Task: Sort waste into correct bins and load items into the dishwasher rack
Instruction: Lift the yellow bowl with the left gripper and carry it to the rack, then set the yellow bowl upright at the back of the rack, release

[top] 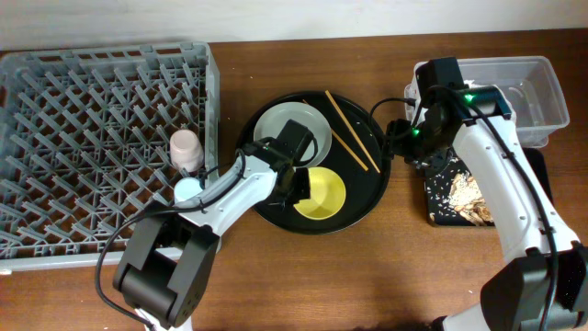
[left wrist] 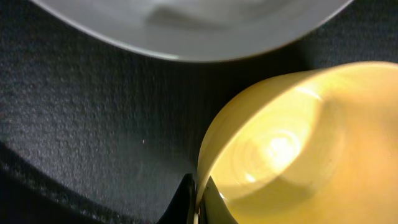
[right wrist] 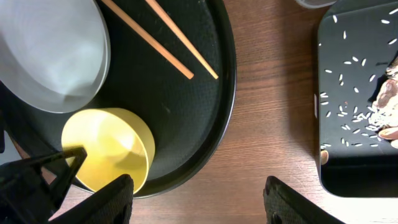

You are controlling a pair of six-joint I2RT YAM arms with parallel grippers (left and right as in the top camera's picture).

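yellow bowl [top: 322, 193]: pinched at the rim by left tool [left wrist: 199, 202], jaws pressed together on the thin wall, one inside and one outside. resting on round black tray [top: 369, 195], its body just to that tool's right. plate [top: 292, 129] (pale grey-green) just beyond left tool on the same tray, close beside the bowl; touching or not, cannot tell. two chopsticks [top: 352, 131] farther off to left tool's right, lying slantwise on the tray, apart from the bowl. well to left tool's left, past the tray's edge: pink cup [top: 186, 147] and light blue cup [top: 188, 188], both in the grey dishwasher rack [top: 92, 138], near the rack wall that faces the tray.

right tool [right wrist: 199, 194]: jaws spread wide, nothing between them, hanging over bare bench [right wrist: 267, 106] between the round tray and the shallow black rectangular tray [right wrist: 348, 168]. to its left, the round tray's rim, the chopstick ends and the bowl. to its right, the rectangular tray with beige food scraps [top: 464, 195] and scattered pale grains. clear tub [top: 531, 87] beyond right tool and to its right, just beside the rectangular tray's far end.
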